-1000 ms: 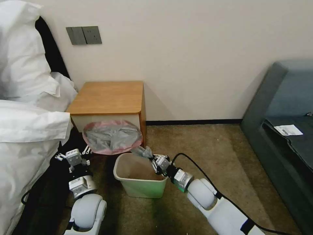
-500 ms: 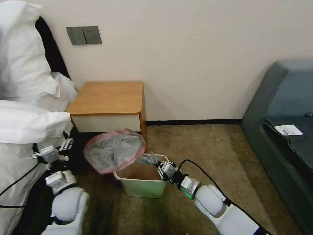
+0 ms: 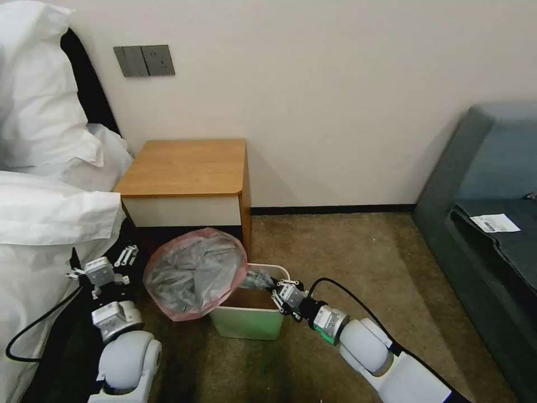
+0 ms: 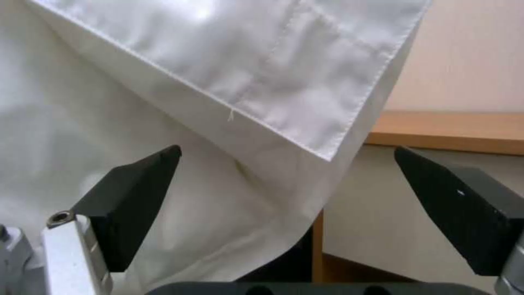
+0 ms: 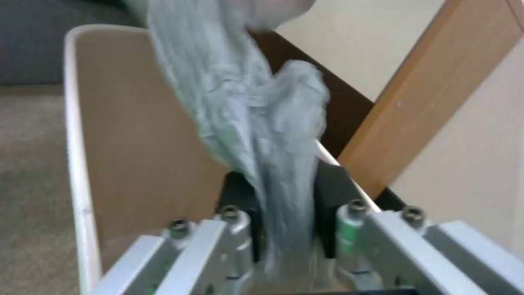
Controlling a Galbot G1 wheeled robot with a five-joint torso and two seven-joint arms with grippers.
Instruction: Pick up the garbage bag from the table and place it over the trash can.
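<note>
Garbage bag [image 3: 194, 273] has its grey tail in the opening right gripper [image 3: 278, 291] at the trash can [image 3: 249, 322] rim; its pink-banded mouth hangs over the can's left edge. Left gripper [image 3: 106, 266] is spread wide beside the white bedding [image 4: 163, 102]. Carpet [image 3: 347, 252] lies open rightward; the table [image 3: 187, 168] stands behind.

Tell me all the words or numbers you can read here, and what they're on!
None can be read.
The white paper label on the dark sofa has print, too small to read.
The grey wall switch plate bears no visible writing.
The garbage bag and trash can show none.
</note>
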